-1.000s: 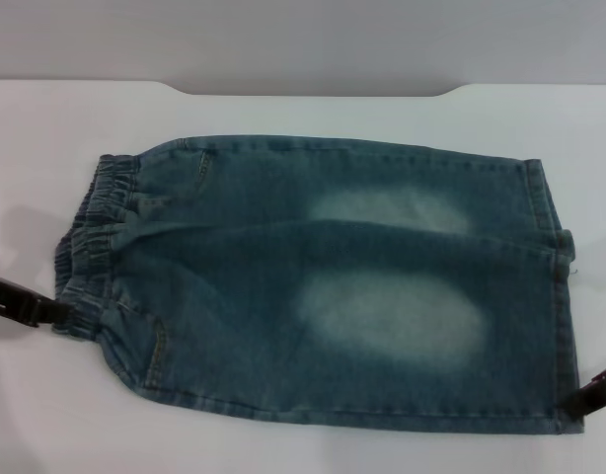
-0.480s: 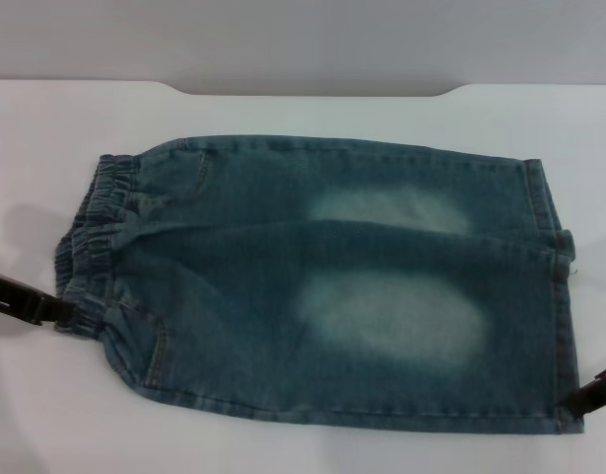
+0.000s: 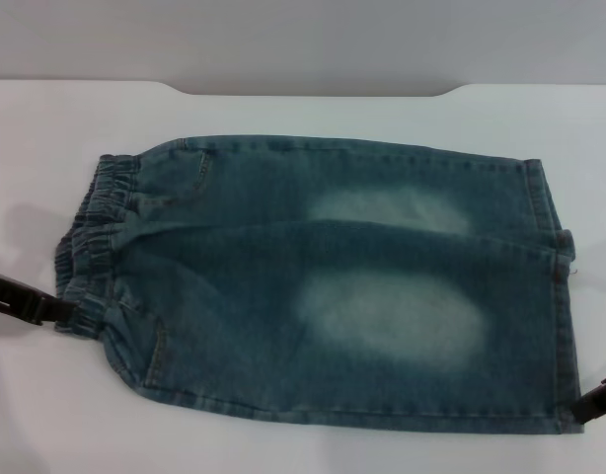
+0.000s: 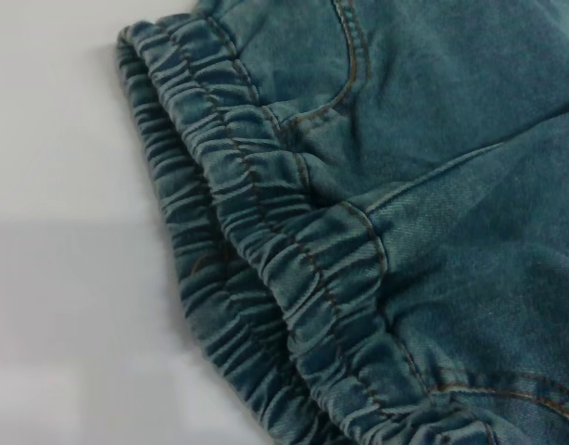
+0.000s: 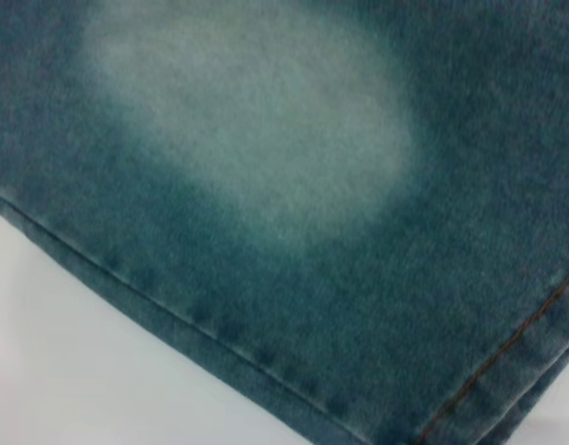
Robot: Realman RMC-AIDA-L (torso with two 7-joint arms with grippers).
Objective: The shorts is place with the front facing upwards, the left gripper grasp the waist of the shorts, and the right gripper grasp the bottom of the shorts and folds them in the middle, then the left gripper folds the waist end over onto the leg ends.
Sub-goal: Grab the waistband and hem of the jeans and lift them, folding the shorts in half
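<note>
Head view: shorts [image 3: 323,286] flat on white tabletop [image 3: 46,128]; left gripper [image 3: 61,314] at waist [image 3: 91,237], right gripper [image 3: 589,403] at bottom [image 3: 560,326]; finger state unclear. Left wrist view only: waist gathers close up.

The left gripper [image 3: 48,311] reaches in low from the head view's left edge, its black fingers lying nearly level and pointing inward, while the right gripper [image 3: 591,403] shows only as a dark tip at the lower right edge, angled inward
</note>
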